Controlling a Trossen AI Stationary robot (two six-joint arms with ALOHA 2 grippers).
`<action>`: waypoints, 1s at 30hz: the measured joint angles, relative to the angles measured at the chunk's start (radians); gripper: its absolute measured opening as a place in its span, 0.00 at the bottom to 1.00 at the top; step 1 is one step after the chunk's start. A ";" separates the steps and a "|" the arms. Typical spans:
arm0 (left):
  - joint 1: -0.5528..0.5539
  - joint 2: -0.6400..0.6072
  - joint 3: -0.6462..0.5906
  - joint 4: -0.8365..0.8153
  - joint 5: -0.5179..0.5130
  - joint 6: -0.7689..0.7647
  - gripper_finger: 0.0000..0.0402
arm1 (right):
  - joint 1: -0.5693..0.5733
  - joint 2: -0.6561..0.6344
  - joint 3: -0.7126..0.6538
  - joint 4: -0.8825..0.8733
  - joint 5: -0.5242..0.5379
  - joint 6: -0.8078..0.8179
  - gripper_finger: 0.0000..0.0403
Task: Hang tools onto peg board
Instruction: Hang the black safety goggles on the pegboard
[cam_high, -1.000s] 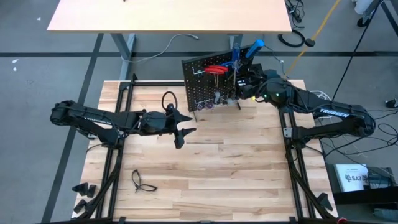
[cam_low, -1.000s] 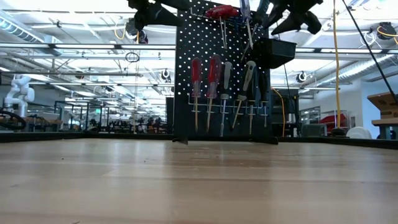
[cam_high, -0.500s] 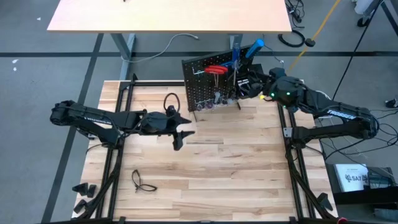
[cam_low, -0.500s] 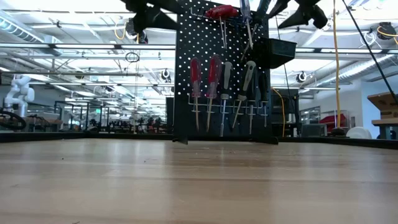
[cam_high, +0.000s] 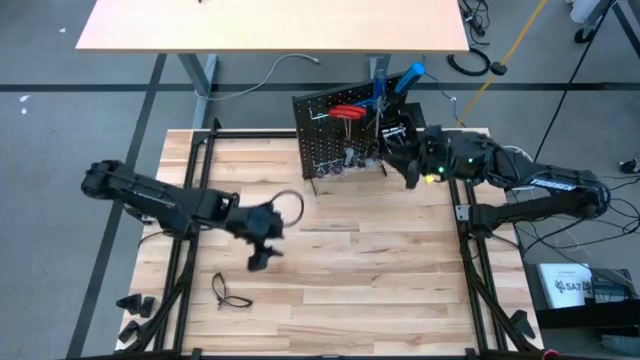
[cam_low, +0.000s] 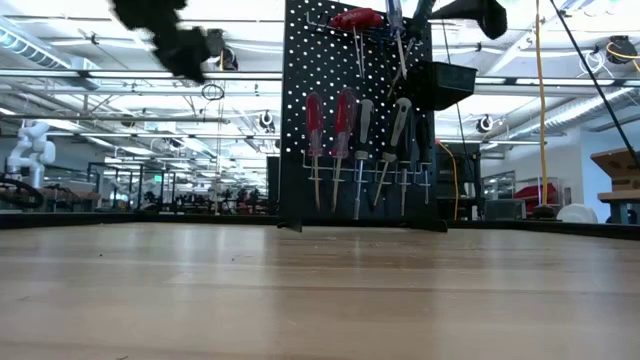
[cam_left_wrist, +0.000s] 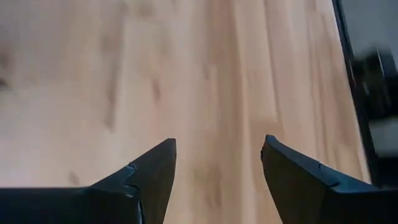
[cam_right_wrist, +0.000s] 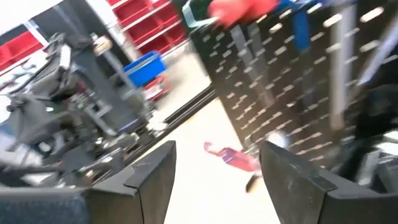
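Note:
The black peg board (cam_high: 335, 140) stands upright at the table's far side, seen face-on in the low view (cam_low: 360, 110). Red-handled (cam_low: 315, 125) and grey-handled screwdrivers (cam_low: 400, 125) hang in a row on its hook rail. A red-handled tool (cam_low: 357, 18) hangs near its top, and a small black bin (cam_low: 445, 85) sits on its right side. My right gripper (cam_high: 407, 168) is open and empty just off the board's right end (cam_right_wrist: 217, 149). My left gripper (cam_high: 260, 255) is open and empty over the bare table's left middle (cam_left_wrist: 217, 146).
A black wire loop (cam_high: 230, 293) lies on the table near the left front. Small black parts (cam_high: 135, 305) lie on the table's left front corner. A second tan table (cam_high: 270, 25) stands beyond the far edge. Bare wood (cam_high: 380, 270) lies in front of the board.
My left gripper has swung toward the table's near edge and tipped downward. My right gripper has drawn back from the peg board's right end and come a little toward the near edge. The tools on the board have stayed in place.

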 joint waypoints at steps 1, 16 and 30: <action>-0.025 0.000 0.000 -0.036 0.011 -0.011 0.59 | 0.021 0.007 0.000 0.000 0.000 0.008 0.54; -0.276 0.000 -0.006 -0.622 0.024 -1.070 0.59 | 0.259 0.243 0.000 0.056 0.005 0.112 0.54; -0.458 0.001 -0.099 -0.573 0.158 -1.607 0.59 | 0.293 0.395 0.000 0.118 -0.001 0.138 0.54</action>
